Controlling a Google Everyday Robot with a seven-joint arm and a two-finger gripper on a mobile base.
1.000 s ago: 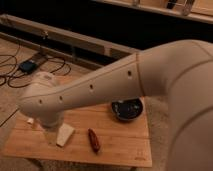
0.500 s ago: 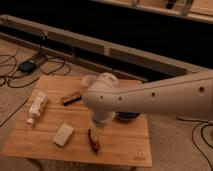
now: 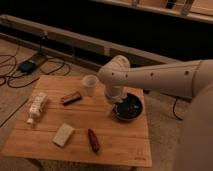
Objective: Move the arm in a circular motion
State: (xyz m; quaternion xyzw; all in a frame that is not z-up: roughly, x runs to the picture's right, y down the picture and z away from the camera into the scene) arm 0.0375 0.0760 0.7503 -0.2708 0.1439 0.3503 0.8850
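The arm (image 3: 165, 77) reaches in from the right edge of the camera view and spans the right half of the tabletop (image 3: 115, 135). Its elbow joint sits just beside a white cup (image 3: 89, 85), and the wrist drops down toward a dark bowl (image 3: 128, 108).

The tool (image 3: 119, 102) hangs by the bowl's left rim in this view; I cannot tell how high it is, or whether it is over the rim or just inside it. I cannot tell whether it is released or clenched either, and nothing visible is held.

Other items on the tabletop:
- a small brown bar (image 3: 71, 98), left of the cup
- a pale bottle (image 3: 37, 106) lying near the left edge
- a cream block (image 3: 63, 134) and a dark red stick-shaped item (image 3: 93, 140) toward the front
- cables and a black box (image 3: 26, 65) on the floor behind

Risks, my read:
- The tool's height relative to the bowl is unclear. I cannot tell whether a sweep at this height would clear the rim.
- The cup sits right by the elbow. A circle widening leftward likely knocks it over.
- Lifting before continuing the arc would clear the cup.
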